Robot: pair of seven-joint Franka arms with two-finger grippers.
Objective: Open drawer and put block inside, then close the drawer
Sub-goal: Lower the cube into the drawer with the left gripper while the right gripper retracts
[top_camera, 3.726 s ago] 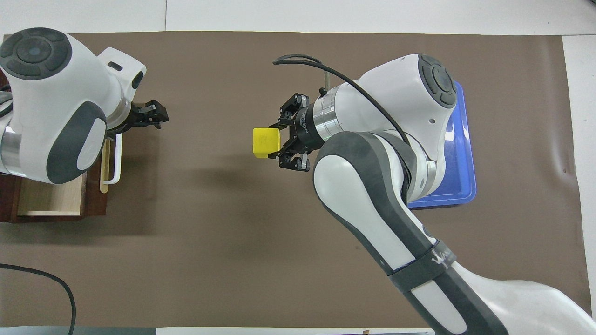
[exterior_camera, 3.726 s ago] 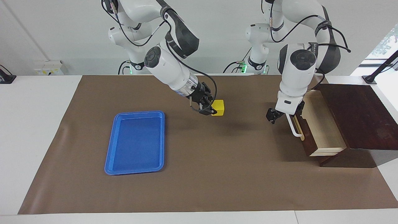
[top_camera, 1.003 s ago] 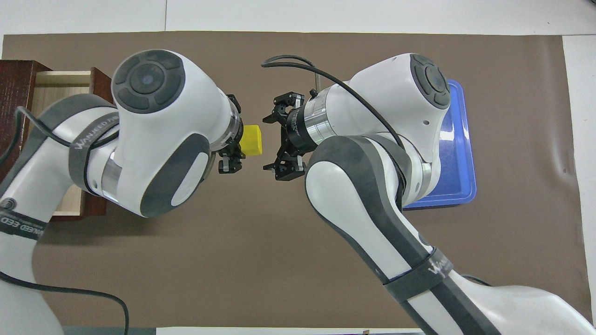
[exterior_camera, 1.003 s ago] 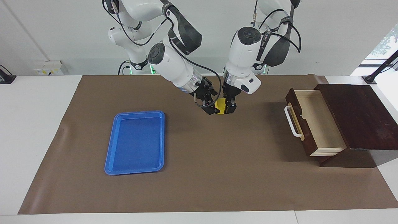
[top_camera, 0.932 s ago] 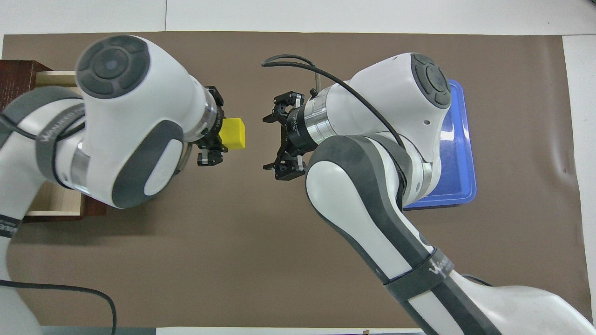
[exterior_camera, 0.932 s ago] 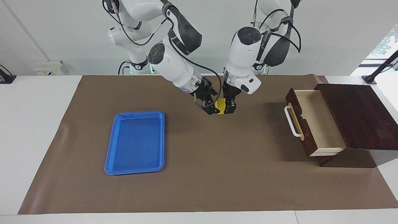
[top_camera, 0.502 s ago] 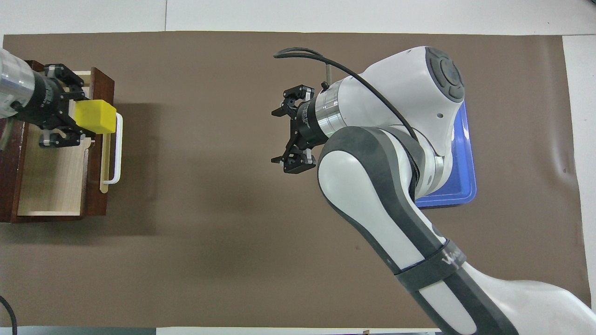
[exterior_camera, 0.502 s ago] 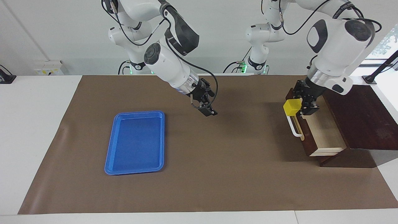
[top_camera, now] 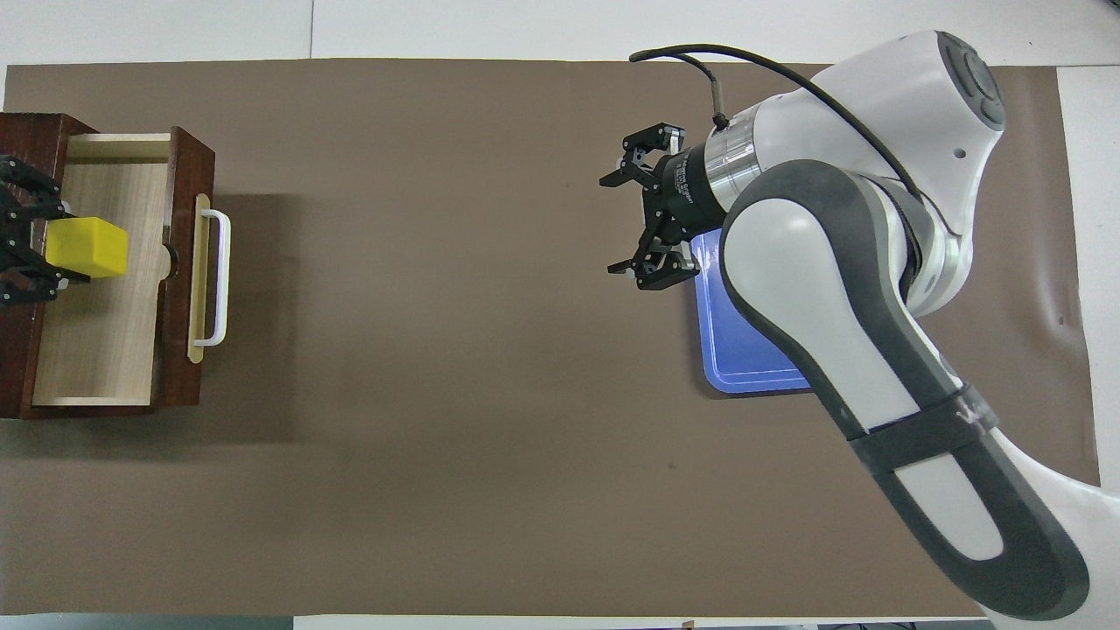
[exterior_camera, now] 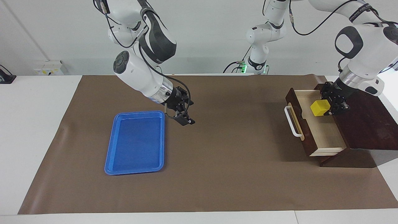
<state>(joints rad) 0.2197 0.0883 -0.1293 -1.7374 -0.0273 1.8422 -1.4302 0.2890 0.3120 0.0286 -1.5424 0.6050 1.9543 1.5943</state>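
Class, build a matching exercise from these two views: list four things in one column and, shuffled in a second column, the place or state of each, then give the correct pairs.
Column one:
1. block
2. drawer
3. right gripper
4. tray

Column two:
A. pulled open, pale wood showing
B. lying flat toward the right arm's end of the table
C. open and holding nothing, over the mat beside the tray
D. clamped in the left gripper over the drawer

Pairs: 1-D, 2-A, 3-C, 4-B
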